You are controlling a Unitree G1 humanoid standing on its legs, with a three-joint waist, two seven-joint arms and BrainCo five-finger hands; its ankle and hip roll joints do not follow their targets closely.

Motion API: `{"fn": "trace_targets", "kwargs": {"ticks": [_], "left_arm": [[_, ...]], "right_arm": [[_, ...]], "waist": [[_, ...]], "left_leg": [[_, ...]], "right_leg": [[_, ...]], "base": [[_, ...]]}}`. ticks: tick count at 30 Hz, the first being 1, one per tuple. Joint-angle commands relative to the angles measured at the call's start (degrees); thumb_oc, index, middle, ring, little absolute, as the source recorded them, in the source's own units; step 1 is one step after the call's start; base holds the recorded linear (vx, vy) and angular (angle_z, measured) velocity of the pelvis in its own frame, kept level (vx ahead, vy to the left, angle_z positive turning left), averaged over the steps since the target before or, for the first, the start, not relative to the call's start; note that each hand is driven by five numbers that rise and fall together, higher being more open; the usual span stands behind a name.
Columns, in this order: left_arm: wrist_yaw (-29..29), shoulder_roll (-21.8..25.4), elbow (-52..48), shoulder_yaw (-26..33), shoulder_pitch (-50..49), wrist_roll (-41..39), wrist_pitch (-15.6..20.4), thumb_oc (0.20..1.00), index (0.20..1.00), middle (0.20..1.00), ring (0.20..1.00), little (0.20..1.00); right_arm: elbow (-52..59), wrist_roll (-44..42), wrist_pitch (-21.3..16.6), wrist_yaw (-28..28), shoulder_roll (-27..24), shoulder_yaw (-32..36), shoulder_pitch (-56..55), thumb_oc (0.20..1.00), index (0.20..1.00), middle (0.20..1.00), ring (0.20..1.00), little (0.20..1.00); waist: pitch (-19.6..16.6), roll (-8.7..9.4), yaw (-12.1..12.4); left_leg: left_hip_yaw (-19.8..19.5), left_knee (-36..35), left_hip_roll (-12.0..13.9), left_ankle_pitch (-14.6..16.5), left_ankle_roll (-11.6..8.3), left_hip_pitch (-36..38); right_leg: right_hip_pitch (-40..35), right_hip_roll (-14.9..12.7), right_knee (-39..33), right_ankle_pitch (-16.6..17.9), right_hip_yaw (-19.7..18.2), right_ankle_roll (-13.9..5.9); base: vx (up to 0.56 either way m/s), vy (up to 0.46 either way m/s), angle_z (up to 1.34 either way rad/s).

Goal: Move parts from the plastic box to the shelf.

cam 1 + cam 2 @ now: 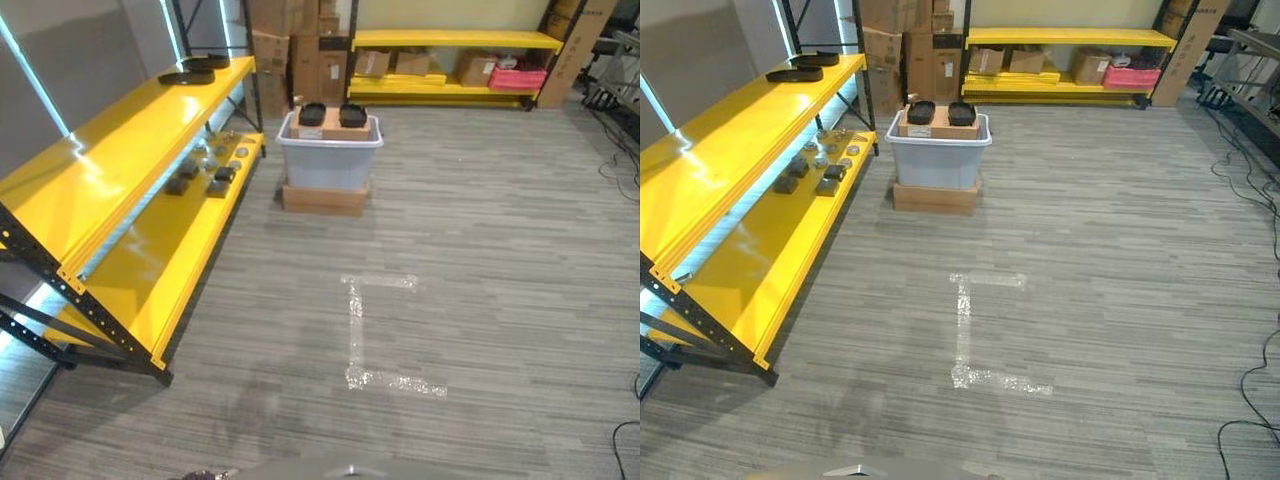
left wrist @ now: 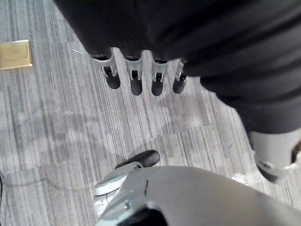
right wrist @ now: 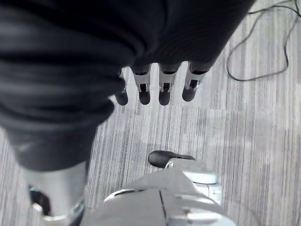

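Parts [image 1: 205,175], seemingly several, already lie on the left shelf [image 1: 150,270], two dark ones [image 1: 332,114] wait atop the far box [image 1: 329,160], and both the left hand [image 2: 136,77] and right hand [image 3: 155,87] hang open, holding nothing.

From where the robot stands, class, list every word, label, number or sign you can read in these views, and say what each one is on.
None can be read.
White labels on the stacked cardboard boxes behind the plastic box: too small to read.
Cardboard boxes on the far yellow shelf: print too blurred to read.
Tape marks on the floor: an angular shape, not clearly a letter.
Near yellow shelf and its parts: no text visible.
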State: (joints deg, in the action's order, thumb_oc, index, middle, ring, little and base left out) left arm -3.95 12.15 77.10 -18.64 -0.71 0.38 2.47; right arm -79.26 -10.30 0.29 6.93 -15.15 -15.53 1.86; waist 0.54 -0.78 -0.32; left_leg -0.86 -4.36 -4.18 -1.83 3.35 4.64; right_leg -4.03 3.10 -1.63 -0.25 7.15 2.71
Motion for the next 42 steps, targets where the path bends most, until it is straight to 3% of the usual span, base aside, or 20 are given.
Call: {"fn": "trace_targets", "kwargs": {"ticks": [1,5,9,13,26,35,39,40,41,42], "left_arm": [[-0.2,-1.21,2.25,-2.11,5.36,4.4,0.72,1.0,1.0,1.0,1.0,1.0],[-0.63,-1.51,1.31,-4.96,6.69,6.81,0.84,1.0,1.0,1.0,1.0,1.0],[-0.16,-1.28,-0.07,-5.11,7.95,6.07,1.1,1.0,1.0,1.0,1.0,1.0],[0.42,-1.03,-0.35,-3.65,8.48,4.45,0.82,1.0,1.0,1.0,1.0,1.0],[0.79,-1.06,6.11,4.0,3.07,-0.55,0.24,1.0,1.0,1.0,1.0,1.0],[-0.95,-1.4,5.59,6.6,2.78,-6.32,0.48,1.0,1.0,1.0,1.0,1.0],[2.79,-0.84,-3.93,5.83,6.0,-10.8,3.78,1.0,1.0,1.0,1.0,1.0],[5.31,0.41,-11.89,5.22,7.24,-13.02,5.71,1.0,1.0,1.0,1.0,1.0],[5.33,0.42,-11.96,5.21,7.2,-13.02,5.67,1.0,1.0,1.0,1.0,1.0],[6.75,1.77,-19.67,5.17,7.01,-14.64,6.95,1.0,1.0,1.0,1.0,1.0]], "right_arm": [[-1.47,9.28,0.7,0.17,1.24,-6.38,2.59,1.0,1.0,1.0,1.0,1.0],[0.46,10.43,0.64,0.33,1.36,-8.41,4.05,1.0,1.0,1.0,1.0,1.0],[1.87,10.44,0.31,-0.07,1.48,-9.14,4.96,1.0,1.0,1.0,1.0,1.0],[3.11,16.05,-0.1,-2.3,1.76,-11.94,5.94,1.0,1.0,1.0,1.0,1.0],[0.37,3.6,-1.87,-1.21,1.44,-2.62,1.17,1.0,1.0,1.0,1.0,1.0],[-2.97,8.17,-1.05,-1.29,0.77,-2.96,-0.77,1.0,1.0,1.0,1.0,1.0],[1.29,3.89,-3.05,-3.91,-0.46,-1.0,1.58,1.0,1.0,1.0,1.0,1.0],[8.08,2.05,-5.25,-6.51,-1.76,-0.7,3.35,1.0,1.0,1.0,1.0,1.0],[8.13,2.06,-5.22,-6.52,-1.76,-0.7,3.32,1.0,1.0,1.0,1.0,1.0],[12.63,0.76,-6.12,-7.47,-2.84,-0.23,3.43,1.0,1.0,1.0,1.0,1.0]], "waist": [[0.28,1.5,0.48],[0.32,1.69,0.71],[0.48,1.85,0.62],[0.58,1.95,0.82],[-0.67,1.61,0.76],[-0.24,1.29,0.32],[-0.1,1.3,0.27],[0.16,1.35,0.39],[0.23,1.35,0.4],[0.68,1.4,0.54]], "left_leg": [[-1.34,-0.64,3.9,5.39,-3.62,1.16],[-1.2,-0.64,3.91,5.57,-3.65,1.12],[-1.03,-0.64,3.91,5.55,-3.64,1.32],[-0.98,-0.64,3.89,5.64,-3.47,1.77],[-1.2,-0.64,3.69,6.04,-3.21,3.21],[-1.1,-0.64,3.68,6.08,-3.23,3.33],[-1.3,-0.64,3.6,6.1,-3.28,3.44],[-1.34,-0.64,3.51,6.04,-3.29,3.41],[-1.33,-0.64,3.51,6.06,-3.29,3.5],[-1.25,-0.64,3.54,6.11,-3.3,3.71]], "right_leg": [[-2.48,-4.95,-3.37,-1.49,-3.51,-7.47],[-2.69,-4.91,-3.37,-1.56,-3.47,-7.56],[-2.89,-4.86,-3.37,-1.58,-3.49,-7.54],[-3.24,-4.96,-3.28,-1.76,-3.41,-7.37],[-4.56,-5.24,-3.37,-2.21,-3.15,-7.36],[-4.41,-5.33,-3.37,-2.11,-3.29,-7.27],[-4.56,-5.46,-3.37,-2.05,-3.37,-7.4],[-4.56,-5.46,-3.37,-1.91,-3.47,-7.47],[-4.65,-5.45,-3.37,-1.93,-3.48,-7.47],[-4.89,-5.46,-3.37,-1.89,-3.59,-7.53]], "base": [[-0.05,-0.004,0.03],[-0.02,0.0,0.01],[0.0,0.0,0.0],[0.0,-0.004,-0.03],[0.03,0.007,0.0],[0.0,0.003,-0.01],[0.0,0.0,0.0],[0.0,0.0,0.0],[0.0,0.0,0.0],[0.0,0.0,0.0]]}}
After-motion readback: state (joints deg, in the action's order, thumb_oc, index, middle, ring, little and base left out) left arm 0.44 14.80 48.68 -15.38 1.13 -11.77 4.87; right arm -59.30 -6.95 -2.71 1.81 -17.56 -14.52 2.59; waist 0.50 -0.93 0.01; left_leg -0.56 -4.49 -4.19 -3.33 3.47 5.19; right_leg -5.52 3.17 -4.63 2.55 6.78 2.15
